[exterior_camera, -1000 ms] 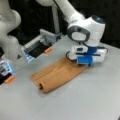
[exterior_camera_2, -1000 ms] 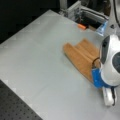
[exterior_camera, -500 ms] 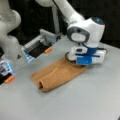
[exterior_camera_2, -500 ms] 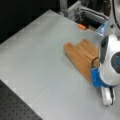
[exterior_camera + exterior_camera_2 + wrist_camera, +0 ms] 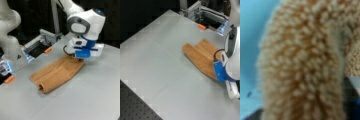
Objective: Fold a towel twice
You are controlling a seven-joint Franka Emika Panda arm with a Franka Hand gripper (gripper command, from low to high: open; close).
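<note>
Now the tool (image 5: pixel 79 58) sits low on one end of the soft orange-brown folded towel (image 5: pixel 57 73) on the grey desk (image 5: pixel 95 100); its jaws are nearly shut.

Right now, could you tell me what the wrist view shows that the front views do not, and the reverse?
Only the wrist view shows the towel's looped terry pile up close, filling most of the picture.

Only the front views show the towel's whole shape: a long folded strip lying on the grey table, with the gripper down at one end of it and orange-tipped fixtures behind.

Both show the orange-brown towel against the pale table.
</note>
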